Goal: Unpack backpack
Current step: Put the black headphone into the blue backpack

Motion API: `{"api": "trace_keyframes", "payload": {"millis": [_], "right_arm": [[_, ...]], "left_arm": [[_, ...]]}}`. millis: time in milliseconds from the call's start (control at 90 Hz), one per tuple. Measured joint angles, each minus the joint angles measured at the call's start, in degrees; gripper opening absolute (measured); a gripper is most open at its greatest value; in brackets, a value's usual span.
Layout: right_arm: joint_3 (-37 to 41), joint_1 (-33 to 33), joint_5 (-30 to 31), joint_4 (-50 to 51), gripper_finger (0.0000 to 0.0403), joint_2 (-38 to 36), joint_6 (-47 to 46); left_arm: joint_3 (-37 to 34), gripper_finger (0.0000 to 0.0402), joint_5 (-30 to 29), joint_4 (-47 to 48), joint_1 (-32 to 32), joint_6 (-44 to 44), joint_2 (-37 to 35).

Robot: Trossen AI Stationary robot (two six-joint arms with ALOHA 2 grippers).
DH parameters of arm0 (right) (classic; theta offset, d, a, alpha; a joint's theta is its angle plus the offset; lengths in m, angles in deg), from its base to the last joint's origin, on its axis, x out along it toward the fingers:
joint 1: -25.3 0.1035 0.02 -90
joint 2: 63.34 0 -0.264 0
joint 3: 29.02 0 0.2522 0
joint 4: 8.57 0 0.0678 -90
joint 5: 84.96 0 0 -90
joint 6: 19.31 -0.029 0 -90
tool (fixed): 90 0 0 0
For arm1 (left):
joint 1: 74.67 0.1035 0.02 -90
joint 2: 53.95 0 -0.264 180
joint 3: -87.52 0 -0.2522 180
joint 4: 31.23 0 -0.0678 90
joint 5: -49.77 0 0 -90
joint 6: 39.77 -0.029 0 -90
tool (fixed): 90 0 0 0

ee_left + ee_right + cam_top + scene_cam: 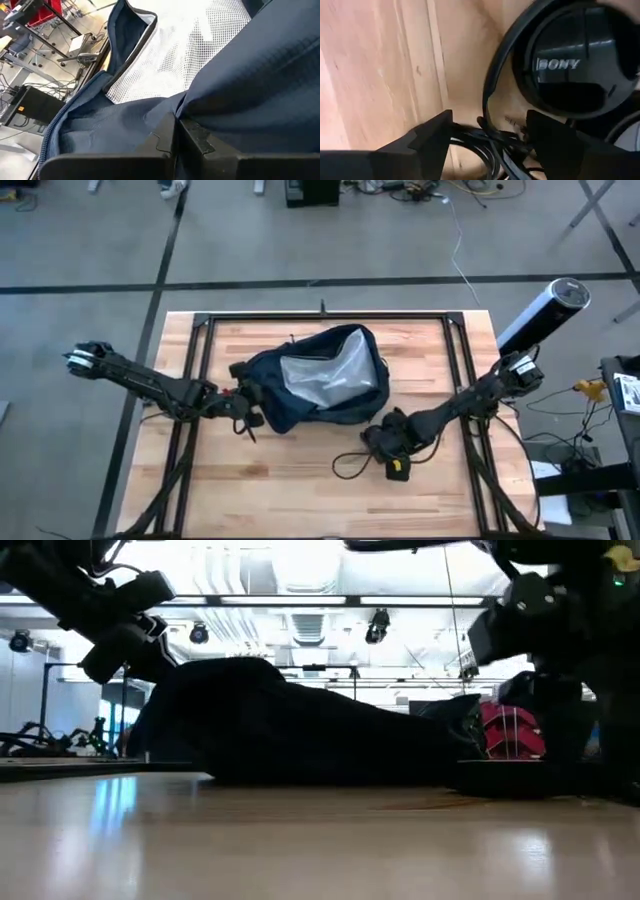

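The dark navy backpack (320, 380) lies slumped on the wooden table's middle, its mouth open and its silvery-grey mesh lining (190, 50) showing. My left gripper (243, 406) is at the bag's left edge, shut on the navy fabric. The black headphones with cables (372, 448) lie on the table to the right of the bag, toward the near edge. My right gripper (386, 438) stands open over them, its fingers on either side of the cable bundle (490, 137), beside an ear cup (580, 65). My left gripper (176, 120) pinches a fold of the backpack's navy outer fabric (165, 106) between its two fingers, at the bag's left edge beside the open mouth. It comes at the bag nearly level from the table's left. The bag rests on the table. My right gripper: I cannot tell whether its fingers touch the cables.
Black frame rails (200, 345) run along the table's left, right and far sides. A small yellow-and-black item (397, 470) lies by the headphones. A silver-and-black cylinder (545, 315) stands off the far right corner. Bare wood (290, 500) lies toward the near edge.
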Motion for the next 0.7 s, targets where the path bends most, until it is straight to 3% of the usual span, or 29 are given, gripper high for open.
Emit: {"api": "trace_keyframes", "payload": {"millis": [233, 444, 611, 700], "right_arm": [[1.5, -1.1, 3.2, -2.6, 0.0174, 2.7, 2.1], [-2.3, -1.4, 2.1, 2.9, 0.0018, 2.7, 7.1], [-12.1, -1.1, 3.5, 12.0, 0.0011, -0.4, 10.3], [-16.2, -1.1, 6.0, 12.8, 0.0004, -1.7, 16.5]], "left_arm": [[-0.1, 0.0000, -0.2, 0.0, 0.0, -0.2, 0.4], [-0.1, 0.0000, -0.2, -0.2, 0.0, -0.2, 1.0], [-0.2, 0.0000, 1.5, 0.1, 0.1, 0.0, 1.3], [-0.2, 0.0000, 3.0, 0.4, 0.0, 0.0, 1.5]]}}
